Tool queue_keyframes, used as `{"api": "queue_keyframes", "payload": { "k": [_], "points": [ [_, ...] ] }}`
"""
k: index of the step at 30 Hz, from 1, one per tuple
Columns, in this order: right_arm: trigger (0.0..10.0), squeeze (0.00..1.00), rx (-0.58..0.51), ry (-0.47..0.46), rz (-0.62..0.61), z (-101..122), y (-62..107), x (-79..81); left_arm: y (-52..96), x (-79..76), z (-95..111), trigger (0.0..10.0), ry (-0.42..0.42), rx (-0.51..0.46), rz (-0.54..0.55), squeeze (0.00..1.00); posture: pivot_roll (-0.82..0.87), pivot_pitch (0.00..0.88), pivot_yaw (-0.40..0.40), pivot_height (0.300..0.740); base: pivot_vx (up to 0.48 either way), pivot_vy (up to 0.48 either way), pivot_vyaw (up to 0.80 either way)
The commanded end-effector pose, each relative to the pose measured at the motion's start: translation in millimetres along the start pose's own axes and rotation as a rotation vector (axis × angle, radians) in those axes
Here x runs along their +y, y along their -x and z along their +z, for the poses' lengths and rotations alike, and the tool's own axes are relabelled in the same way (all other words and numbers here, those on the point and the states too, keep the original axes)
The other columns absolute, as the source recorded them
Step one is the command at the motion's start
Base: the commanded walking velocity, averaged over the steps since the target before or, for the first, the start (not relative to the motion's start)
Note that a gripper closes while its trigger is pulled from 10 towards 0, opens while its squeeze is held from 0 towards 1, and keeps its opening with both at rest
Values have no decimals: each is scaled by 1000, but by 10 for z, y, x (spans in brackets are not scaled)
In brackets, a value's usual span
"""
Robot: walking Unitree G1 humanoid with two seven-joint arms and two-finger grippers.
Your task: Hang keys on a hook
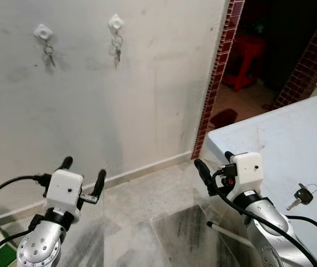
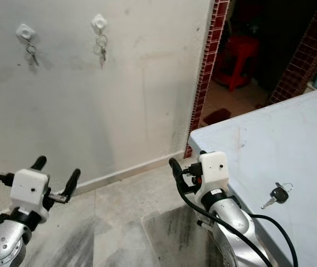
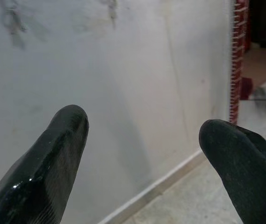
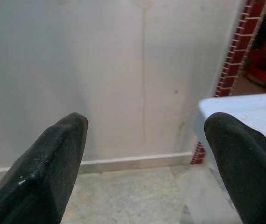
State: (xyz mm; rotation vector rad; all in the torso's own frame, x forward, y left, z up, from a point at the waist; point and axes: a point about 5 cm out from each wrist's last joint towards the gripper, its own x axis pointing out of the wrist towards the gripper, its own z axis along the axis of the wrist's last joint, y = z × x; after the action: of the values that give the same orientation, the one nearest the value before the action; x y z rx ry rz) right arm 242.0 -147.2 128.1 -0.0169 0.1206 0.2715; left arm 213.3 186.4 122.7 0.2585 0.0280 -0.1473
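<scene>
Two white hooks are fixed high on the grey wall, the left hook (image 1: 43,30) and the right hook (image 1: 115,22). A key ring (image 1: 48,51) hangs from the left one and a small bunch of keys (image 1: 116,47) from the right one. A black-headed key on a ring (image 1: 303,194) lies on the pale table (image 1: 269,133) at my right. My right gripper (image 1: 214,164) is open and empty, held by the table's left edge, left of that key. My left gripper (image 1: 83,172) is open and empty, held low in front of the wall, well below the hooks.
A doorway edged with dark red tiles (image 1: 219,72) opens right of the wall, with a red stool (image 1: 246,58) in the dark room behind. A skirting strip (image 1: 141,169) runs along the wall's foot above the grey tiled floor (image 1: 147,222).
</scene>
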Motion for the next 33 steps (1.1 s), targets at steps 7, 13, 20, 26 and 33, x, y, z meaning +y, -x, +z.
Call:
{"api": "queue_keyframes", "payload": {
  "k": [7,13,20,26,33],
  "points": [
    [10000,0,-4,-1,-9,26,5,-13,-28,10,-50,10000,8,27,25,0,86,0,23,740,0,0,0],
    [10000,0,-2,-4,-11,24,8,-18,-27,13,-57,10000,5,29,30,0,87,0,23,740,0,0,0],
    [10000,0,0,-6,-12,22,9,-21,-26,9,-59,10000,5,31,28,0,86,0,23,740,0,0,0],
    [10000,0,2,-6,-13,21,11,-24,-24,3,-62,10000,5,33,28,0,86,0,22,740,-120,0,0],
    [10000,0,4,-7,-11,17,11,-21,-22,-1,-67,10000,8,35,26,0,87,0,22,740,-261,0,0]
  ]
}}
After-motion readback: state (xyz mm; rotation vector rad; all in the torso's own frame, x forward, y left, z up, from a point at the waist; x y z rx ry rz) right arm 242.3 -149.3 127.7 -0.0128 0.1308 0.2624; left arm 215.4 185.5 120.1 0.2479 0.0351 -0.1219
